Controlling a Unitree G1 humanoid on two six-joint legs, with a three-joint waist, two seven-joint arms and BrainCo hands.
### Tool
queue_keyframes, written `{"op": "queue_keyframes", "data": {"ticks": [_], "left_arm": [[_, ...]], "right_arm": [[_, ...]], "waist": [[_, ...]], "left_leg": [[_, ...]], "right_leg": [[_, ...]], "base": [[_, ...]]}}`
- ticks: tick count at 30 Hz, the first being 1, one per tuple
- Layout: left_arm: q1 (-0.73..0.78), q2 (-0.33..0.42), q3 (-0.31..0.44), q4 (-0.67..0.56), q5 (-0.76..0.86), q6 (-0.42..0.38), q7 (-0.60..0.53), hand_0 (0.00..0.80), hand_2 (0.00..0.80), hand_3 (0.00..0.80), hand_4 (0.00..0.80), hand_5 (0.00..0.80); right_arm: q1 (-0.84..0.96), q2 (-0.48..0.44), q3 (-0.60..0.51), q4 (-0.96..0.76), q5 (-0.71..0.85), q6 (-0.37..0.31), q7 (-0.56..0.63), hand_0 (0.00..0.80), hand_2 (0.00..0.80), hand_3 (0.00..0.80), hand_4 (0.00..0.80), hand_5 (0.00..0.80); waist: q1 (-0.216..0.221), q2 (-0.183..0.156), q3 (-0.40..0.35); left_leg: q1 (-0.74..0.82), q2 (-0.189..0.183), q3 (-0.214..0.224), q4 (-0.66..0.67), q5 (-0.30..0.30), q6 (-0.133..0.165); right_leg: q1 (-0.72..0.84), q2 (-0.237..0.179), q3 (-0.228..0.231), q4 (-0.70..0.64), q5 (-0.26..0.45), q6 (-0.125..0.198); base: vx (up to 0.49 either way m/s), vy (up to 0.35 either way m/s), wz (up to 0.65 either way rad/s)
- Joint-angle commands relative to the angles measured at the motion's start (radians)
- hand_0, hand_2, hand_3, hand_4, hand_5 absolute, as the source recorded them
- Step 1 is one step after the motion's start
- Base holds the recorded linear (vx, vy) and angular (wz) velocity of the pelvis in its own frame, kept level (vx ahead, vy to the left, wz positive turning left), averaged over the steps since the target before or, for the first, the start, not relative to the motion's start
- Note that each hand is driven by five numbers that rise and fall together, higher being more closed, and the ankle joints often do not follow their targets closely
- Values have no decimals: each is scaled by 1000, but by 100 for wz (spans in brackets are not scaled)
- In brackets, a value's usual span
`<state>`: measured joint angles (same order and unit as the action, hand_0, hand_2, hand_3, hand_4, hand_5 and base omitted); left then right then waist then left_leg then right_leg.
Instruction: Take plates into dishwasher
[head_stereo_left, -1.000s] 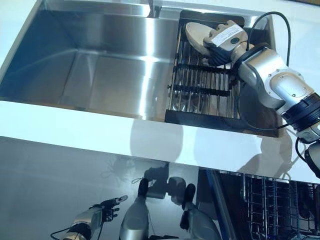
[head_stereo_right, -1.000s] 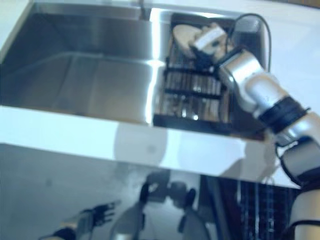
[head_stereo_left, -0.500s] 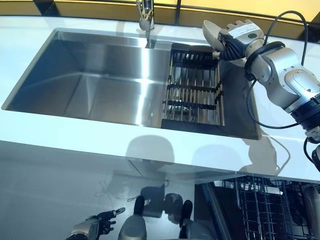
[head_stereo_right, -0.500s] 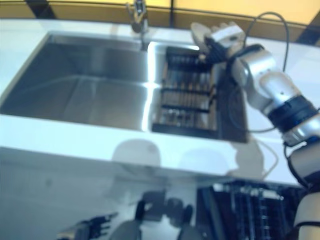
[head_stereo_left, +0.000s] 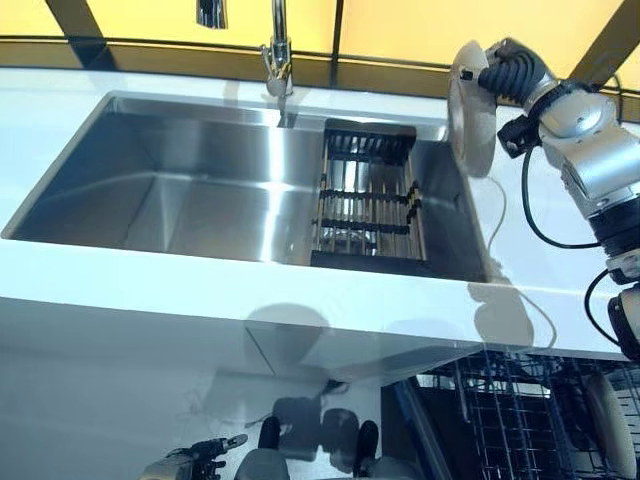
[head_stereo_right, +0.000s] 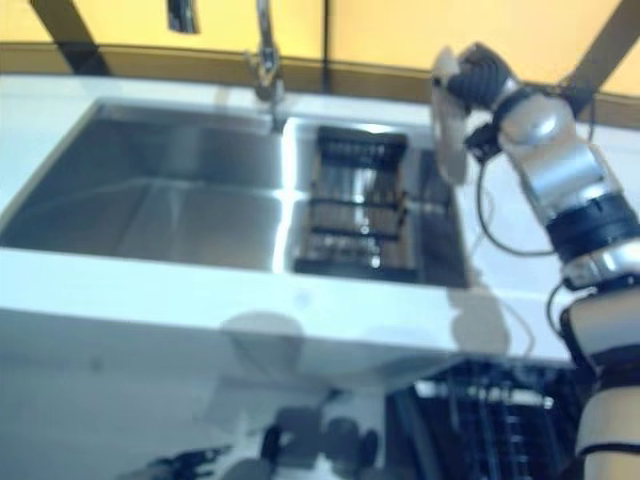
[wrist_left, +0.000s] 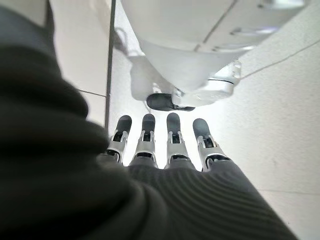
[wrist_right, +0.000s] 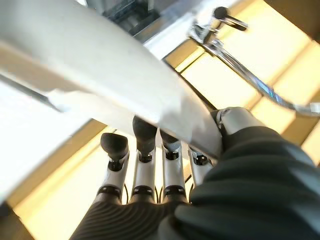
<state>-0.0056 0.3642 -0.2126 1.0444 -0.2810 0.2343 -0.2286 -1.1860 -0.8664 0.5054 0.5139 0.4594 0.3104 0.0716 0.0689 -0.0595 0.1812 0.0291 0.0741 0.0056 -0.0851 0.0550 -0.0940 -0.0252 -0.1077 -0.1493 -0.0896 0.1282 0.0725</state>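
Note:
My right hand (head_stereo_left: 507, 70) is shut on a cream plate (head_stereo_left: 469, 122) and holds it on edge in the air, above the right end of the sink (head_stereo_left: 180, 190) and clear of the black dish rack (head_stereo_left: 365, 200). In the right wrist view the plate (wrist_right: 100, 75) runs across the fingers (wrist_right: 145, 150), pinched against the thumb. The dishwasher's wire rack (head_stereo_left: 520, 410) is open at the lower right, below the counter. My left hand (head_stereo_left: 195, 467) hangs low near the floor, open and empty, with its fingers (wrist_left: 170, 145) straight.
A chrome faucet (head_stereo_left: 277, 50) stands behind the sink. The white counter (head_stereo_left: 200, 300) runs along the front of the sink. A pale plate-like shape (head_stereo_left: 606, 410) stands in the dishwasher rack at the far right.
My right hand has lifted the plate up out of the dish rack and to the right, turning it on edge. The camera has also tilted up. The left hand stays low.

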Motion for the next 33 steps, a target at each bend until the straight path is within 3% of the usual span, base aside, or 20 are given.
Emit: {"op": "queue_keyframes", "data": {"ticks": [1, 15, 19, 22, 33], "left_arm": [[-20, 24, -35, 89, 84, -29, -27, 0, 0, 0, 0, 0], [-6, 32, -73, 156, 165, -104, -71, 0, 0, 0, 0, 0], [-10, 30, -84, 154, 174, -103, -76, 0, 0, 0, 0, 0], [-13, 30, -94, 149, 194, -101, -75, 0, 0, 0, 0, 0], [-16, 23, -123, 145, 204, -112, -93, 0, 0, 0, 0, 0]], "right_arm": [[-26, -33, -71, 27, 131, -19, 1, 800, 800, 800, 800, 800], [160, -155, -270, 23, 528, 63, 73, 800, 800, 800, 800, 800], [204, -191, -310, 12, 551, 84, 92, 800, 800, 800, 800, 800], [269, -246, -360, 9, 548, 140, 149, 800, 800, 800, 800, 800], [427, -377, -487, 49, 512, 167, 268, 800, 800, 800, 800, 800]], "waist": [[-21, -17, -54], [-141, -23, -104], [-173, -20, -112], [-213, -19, -115], [-310, -4, -128]], "left_leg": [[48, -3, 61, -2, -59, 9], [120, 29, 165, -2, -84, 6], [131, 34, 189, -2, -89, 6], [142, 40, 217, -2, -94, 7], [170, 57, 299, -2, -105, 2]], "right_leg": [[64, -31, 47, 2, -61, 83], [62, 3, 144, 2, -54, 89], [55, 10, 167, 2, -52, 90], [47, 20, 196, 2, -49, 89], [14, 45, 265, 2, -30, 91]], "base": [[55, -22, -21], [69, -29, -30], [52, -20, -26], [53, -37, -20], [19, -27, -22]]}}
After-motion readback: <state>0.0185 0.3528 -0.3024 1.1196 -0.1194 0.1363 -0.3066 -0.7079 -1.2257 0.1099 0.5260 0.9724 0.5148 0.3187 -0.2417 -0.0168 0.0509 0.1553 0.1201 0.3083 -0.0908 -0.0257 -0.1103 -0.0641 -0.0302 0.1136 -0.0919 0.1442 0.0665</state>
